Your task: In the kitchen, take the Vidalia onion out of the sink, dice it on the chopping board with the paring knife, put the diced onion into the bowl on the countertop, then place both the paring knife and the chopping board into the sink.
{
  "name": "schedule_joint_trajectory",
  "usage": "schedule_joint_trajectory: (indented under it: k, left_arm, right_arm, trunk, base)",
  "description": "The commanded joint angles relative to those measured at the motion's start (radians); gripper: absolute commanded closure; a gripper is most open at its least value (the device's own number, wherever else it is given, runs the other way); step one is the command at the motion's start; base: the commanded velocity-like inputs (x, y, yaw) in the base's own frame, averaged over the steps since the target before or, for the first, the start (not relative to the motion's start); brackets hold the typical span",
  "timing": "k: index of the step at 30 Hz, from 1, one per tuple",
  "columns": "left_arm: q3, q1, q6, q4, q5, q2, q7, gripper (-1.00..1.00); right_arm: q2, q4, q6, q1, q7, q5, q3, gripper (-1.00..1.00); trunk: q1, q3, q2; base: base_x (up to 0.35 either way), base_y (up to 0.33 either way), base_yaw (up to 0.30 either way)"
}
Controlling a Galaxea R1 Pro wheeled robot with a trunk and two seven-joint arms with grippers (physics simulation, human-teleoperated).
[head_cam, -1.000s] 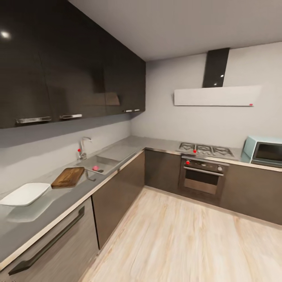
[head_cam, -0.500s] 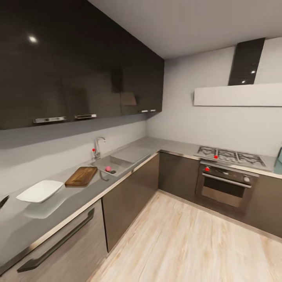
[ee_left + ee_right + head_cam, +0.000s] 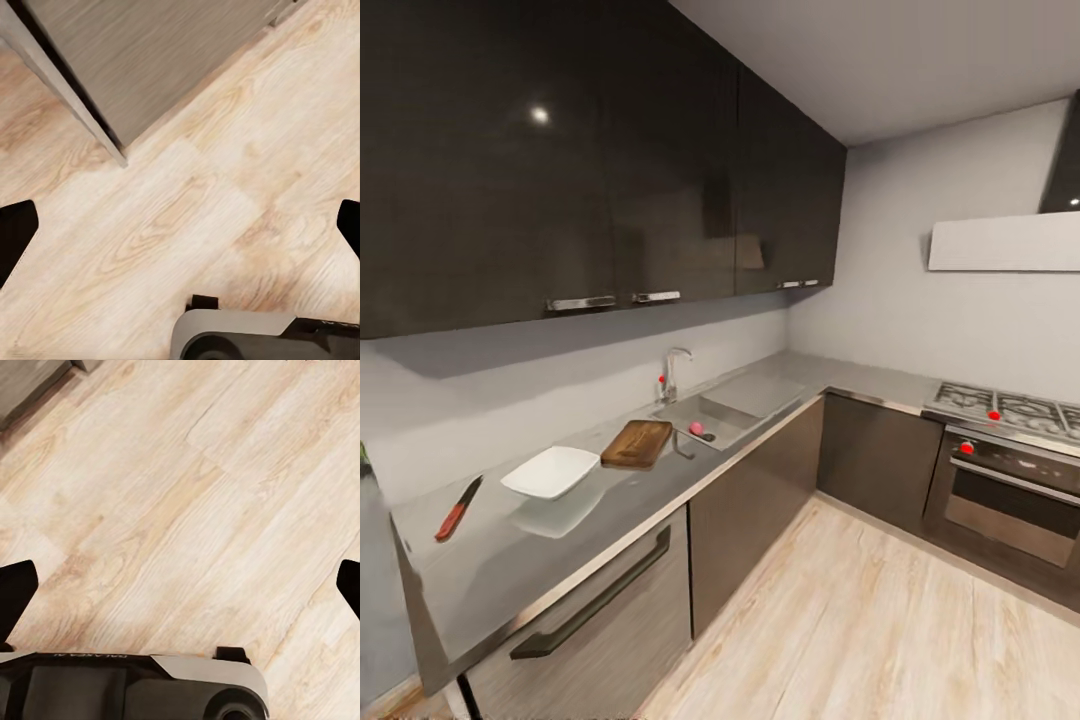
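On the grey countertop along the left wall lie the paring knife with its reddish handle, the white bowl and the brown chopping board, in that order toward the sink. A small pinkish Vidalia onion rests in the basin, below the chrome tap. In the left wrist view my left gripper hangs open over the wooden floor, its fingertips at the picture's edges. In the right wrist view my right gripper is open above the floor too, dark fingertips spread wide.
Dark wall cabinets hang above the counter. Grey drawers with a dark handle sit below it. A hob and oven stand at the right wall. Pale wooden floor stretches between. My grey base shows near a cabinet corner.
The head view has swung left, so the counter things shifted right in the picture. The knife has come into sight at the left; the hob has slid toward the right edge.
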Motion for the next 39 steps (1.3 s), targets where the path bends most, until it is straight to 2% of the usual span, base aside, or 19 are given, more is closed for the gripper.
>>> schedule_joint_trajectory:
  k: [1,12,15,28,39]
  left_arm:
    - [0.001,0.001,-0.002,-0.001,0.003,0.000,-0.001,-1.00]
    - [0.001,0.001,-0.002,-0.001,0.003,0.000,0.000,-1.00]
    - [0.000,0.002,-0.007,-0.014,-0.005,-0.016,-0.005,-1.00]
    - [0.001,0.002,-0.007,-0.010,-0.002,-0.030,-0.004,-1.00]
    - [0.002,0.002,-0.007,-0.010,0.000,-0.034,0.000,-1.00]
  right_arm:
    - [-0.001,-0.001,-0.001,0.001,0.000,0.000,0.001,-1.00]
    - [-0.005,-0.001,-0.002,0.000,0.002,0.002,0.001,-1.00]
    - [-0.009,0.016,0.011,0.017,0.019,0.011,-0.014,-1.00]
    - [-0.012,0.049,0.008,0.077,0.092,0.000,-0.010,-1.00]
    - [-0.009,0.048,0.008,0.076,0.154,-0.001,-0.009,-1.00]
  trunk:
    - [0.000,0.000,0.000]
    - [0.000,0.000,0.000]
    - [0.000,0.000,0.000]
    - [0.000,0.000,0.000]
    - [0.000,0.000,0.000]
  base:
    - [0.000,0.086,0.075]
    - [0.000,0.020,0.017]
    - [0.000,0.000,0.000]
    - [0.000,-0.001,0.000]
    - [-0.048,-0.262,0.040]
